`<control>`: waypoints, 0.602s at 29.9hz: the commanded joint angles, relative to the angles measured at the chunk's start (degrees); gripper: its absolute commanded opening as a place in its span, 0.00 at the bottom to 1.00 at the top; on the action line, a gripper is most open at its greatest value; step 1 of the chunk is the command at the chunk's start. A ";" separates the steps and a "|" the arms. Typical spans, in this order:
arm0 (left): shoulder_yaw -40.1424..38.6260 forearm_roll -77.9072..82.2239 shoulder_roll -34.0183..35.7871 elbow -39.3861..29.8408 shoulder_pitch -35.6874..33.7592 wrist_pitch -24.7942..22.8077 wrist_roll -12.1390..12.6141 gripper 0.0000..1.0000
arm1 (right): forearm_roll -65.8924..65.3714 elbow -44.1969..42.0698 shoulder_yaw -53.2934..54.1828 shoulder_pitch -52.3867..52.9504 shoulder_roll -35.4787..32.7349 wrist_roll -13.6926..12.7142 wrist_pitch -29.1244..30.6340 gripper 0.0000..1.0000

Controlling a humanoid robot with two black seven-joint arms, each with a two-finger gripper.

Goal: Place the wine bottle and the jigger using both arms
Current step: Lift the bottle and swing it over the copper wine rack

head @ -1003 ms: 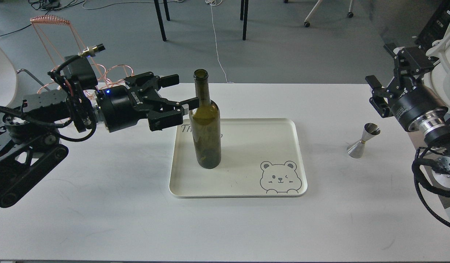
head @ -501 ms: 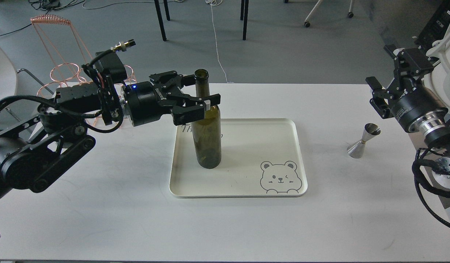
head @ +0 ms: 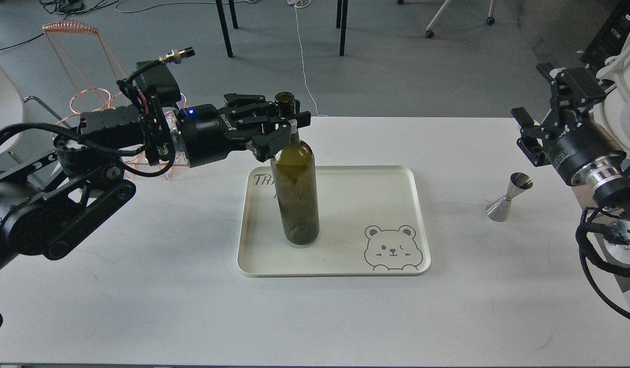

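White tabletop (head: pixel 141 306) carries a cream rounded-corner tray (head: pixel 420 214) printed with a bear outline. Wine bottle (head: pixel 295 194), dark olive glass, smooth, unlabelled, is held tilted over the tray's left half. Left gripper (head: pixel 289 120) is clamped around its narrow neck just below the open mouth. Jigger (head: pixel 508 197), polished steel hourglass, stands on the table right of the tray, below and clear of the right gripper (head: pixel 530 130), whose fingers are spread apart, holding nothing.
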 commanded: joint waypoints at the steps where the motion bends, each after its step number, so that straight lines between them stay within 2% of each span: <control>1: -0.31 -0.67 3.48 -0.14 -4.82 -0.01 0.00 0.09 | 0.00 -0.01 0.09 -0.16 0.06 0.00 -0.12 0.94; 6: 0.04 -4.88 11.03 0.56 -12.73 -0.62 0.00 0.09 | 0.00 -0.10 0.09 -0.16 0.15 0.00 -0.03 0.93; 10: 0.04 -5.33 17.10 4.85 -17.66 -0.80 0.00 0.09 | 0.00 -0.10 0.00 -0.24 0.15 0.00 -0.03 0.94; 18: 0.13 -4.98 21.33 12.06 -18.64 -3.08 0.00 0.09 | 0.00 -0.10 -0.17 -0.24 0.24 0.00 -0.12 0.94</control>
